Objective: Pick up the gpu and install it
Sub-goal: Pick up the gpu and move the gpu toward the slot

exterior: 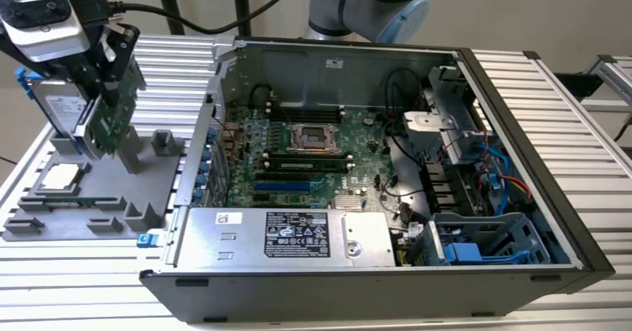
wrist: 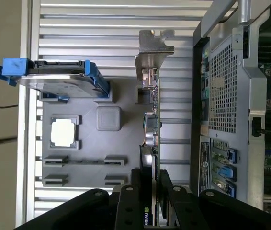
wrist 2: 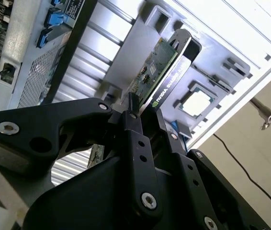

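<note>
Gpu (exterior: pixel 106 124) gripped on edge, outside the computer case (exterior: pixel 296 298), at 9 to 10 o'clock from the case's middle in the exterior view.

Ribbed aluminium table (exterior: pixel 553 87) carries everything. Robot arm (exterior: pixel 368 5) rises behind the case at 12 o'clock.

Case lies open side up. Inside: motherboard (exterior: pixel 296 164) across the middle, silver power supply (exterior: pixel 286 235) at 7 to 8 o'clock, blue-clipped drive cage (exterior: pixel 484 246) at 4 to 5 o'clock.

Grey fixture tray (exterior: pixel 99 201) sits just beside the case at 9 o'clock.

Hard drive (exterior: pixel 55 109) with blue clips stands on edge at the tray's 11 o'clock; in the first wrist view (wrist: pixel 59 79) it is well apart from the card.

Gripper (exterior: pixel 109 87): black fingers (wrist 2: pixel 134 125) closed on the gpu's upper end, one finger on the green face, the other on the black shroud, seen in both wrist views (wrist: pixel 150 176). Card (wrist 2: pixel 162 72) hangs slightly tilted over the tray's 12 to 1 o'clock part, green face showing in the exterior view. Its lower edge is close above an upright post; contact cannot be told.

Silver end bracket (wrist: pixel 153 52) at the card's end away from the fingers.

Small square CPU chip (exterior: pixel 61 175) rests in its tray pocket at 10 o'clock.
</note>
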Available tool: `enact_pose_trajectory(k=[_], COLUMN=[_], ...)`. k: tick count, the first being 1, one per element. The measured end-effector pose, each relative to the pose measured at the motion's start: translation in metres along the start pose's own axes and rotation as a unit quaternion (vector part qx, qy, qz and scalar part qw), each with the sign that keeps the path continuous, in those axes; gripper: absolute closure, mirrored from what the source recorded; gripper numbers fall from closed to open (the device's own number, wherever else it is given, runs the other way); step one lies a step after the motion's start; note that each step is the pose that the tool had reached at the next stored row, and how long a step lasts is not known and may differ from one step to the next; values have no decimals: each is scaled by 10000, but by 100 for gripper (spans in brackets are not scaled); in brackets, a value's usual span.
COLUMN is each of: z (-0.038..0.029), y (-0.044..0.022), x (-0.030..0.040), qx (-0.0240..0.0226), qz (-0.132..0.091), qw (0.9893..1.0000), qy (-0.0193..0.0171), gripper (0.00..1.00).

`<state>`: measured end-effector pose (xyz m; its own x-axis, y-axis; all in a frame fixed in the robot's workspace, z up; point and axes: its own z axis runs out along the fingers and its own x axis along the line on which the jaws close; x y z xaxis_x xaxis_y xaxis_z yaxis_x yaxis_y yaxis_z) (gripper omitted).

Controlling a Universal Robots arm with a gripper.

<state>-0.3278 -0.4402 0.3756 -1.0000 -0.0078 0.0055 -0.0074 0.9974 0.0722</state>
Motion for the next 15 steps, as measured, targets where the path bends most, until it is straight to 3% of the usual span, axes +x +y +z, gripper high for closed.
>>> enact_pose_trajectory(k=[15], z=[-92], y=[7], x=[1], qx=[0], qz=[0], qw=[10000], qy=[0], gripper=[100])
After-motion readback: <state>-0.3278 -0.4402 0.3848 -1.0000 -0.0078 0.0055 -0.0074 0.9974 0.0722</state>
